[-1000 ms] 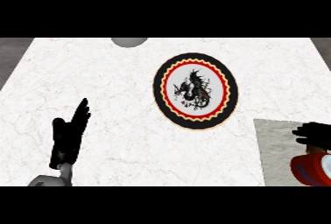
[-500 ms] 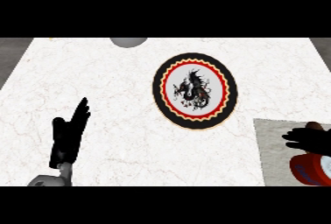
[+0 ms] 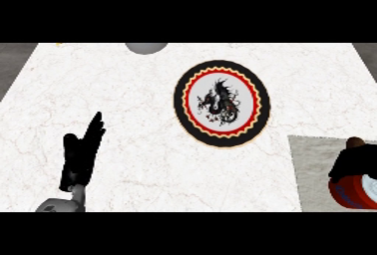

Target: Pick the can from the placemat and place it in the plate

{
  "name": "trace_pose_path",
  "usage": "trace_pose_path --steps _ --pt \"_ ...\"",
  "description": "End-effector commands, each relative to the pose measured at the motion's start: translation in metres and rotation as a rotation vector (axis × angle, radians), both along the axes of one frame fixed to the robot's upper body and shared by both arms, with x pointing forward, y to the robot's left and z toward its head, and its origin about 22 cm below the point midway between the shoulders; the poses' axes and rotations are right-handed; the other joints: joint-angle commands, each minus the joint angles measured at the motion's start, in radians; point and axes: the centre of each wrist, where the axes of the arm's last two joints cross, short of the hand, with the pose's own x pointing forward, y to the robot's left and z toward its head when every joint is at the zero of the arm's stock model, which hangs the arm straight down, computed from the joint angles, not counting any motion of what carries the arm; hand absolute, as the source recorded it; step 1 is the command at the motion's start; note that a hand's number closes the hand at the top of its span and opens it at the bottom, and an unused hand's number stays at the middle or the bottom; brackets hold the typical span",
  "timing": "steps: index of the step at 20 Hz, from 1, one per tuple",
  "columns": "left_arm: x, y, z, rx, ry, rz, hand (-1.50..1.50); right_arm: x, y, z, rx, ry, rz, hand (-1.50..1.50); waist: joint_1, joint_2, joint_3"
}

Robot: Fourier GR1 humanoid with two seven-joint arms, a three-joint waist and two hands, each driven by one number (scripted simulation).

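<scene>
The bench (image 3: 147, 149), a white marbled top, fills most of the head view. On it, right of centre, lies the plate (image 3: 221, 103), black-rimmed with a red and yellow ring and a dark dragon figure in the middle; nothing is seen on it. At the lower right corner a grey placemat (image 3: 313, 169) is laid, its edge well apart from the plate's rim. At the far edge of the bench a small grey rounded shape (image 3: 146, 47) is partly shown; what it is cannot be told.

The left robot hand (image 3: 81, 154) is held at the lower left, fingers straight and pointing up, resting above the bench and gripping nothing.

The can (image 3: 353, 191), red with a pale top, stands upright on the placemat at the right edge of the view and is partly cut off by it. The right robot hand (image 3: 353, 162) is set over the can's upper side and hides part of it. Its fingers appear curled onto the can, so the hand is judged to be closing on it or just closed.

The step in hand is judged to be the grasp; the lift has not yet been made. Next, the can would need to be raised off the placemat, carried left and forward across the bare strip of bench, and lowered within the plate's rim before the fingers are released.
</scene>
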Motion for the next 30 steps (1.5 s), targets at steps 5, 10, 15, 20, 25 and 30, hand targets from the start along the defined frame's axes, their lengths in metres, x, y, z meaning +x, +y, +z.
trace_pose_path --steps 5,10,15,20,25,30 --pt "0.002 0.004 0.004 0.004 -0.014 0.014 0.00 0.017 0.007 0.002 0.109 -0.036 0.092 1.50 0.002 0.001 0.001" --pt "0.002 -0.004 0.005 0.005 0.002 0.011 0.00 0.009 -0.003 0.001 0.178 -0.170 -0.030 1.50 -0.005 0.000 0.001" --pt "0.001 -0.005 0.006 -0.008 0.006 0.000 0.00 0.032 0.116 -0.020 0.280 -0.283 -0.279 1.50 -0.004 -0.008 -0.005" --pt "0.003 -0.001 0.012 0.014 -0.003 -0.030 0.00 0.048 0.208 -0.022 0.353 -0.357 -0.479 1.50 0.045 -0.010 -0.008" --pt "0.000 0.000 0.003 0.012 0.016 -0.015 0.00 0.049 0.312 0.024 0.532 -0.489 -0.664 1.50 0.019 -0.018 -0.006" --pt "-0.002 0.002 0.003 0.000 0.024 -0.017 0.00 0.043 0.364 0.066 0.529 -0.672 -0.858 1.50 0.021 -0.012 -0.003"
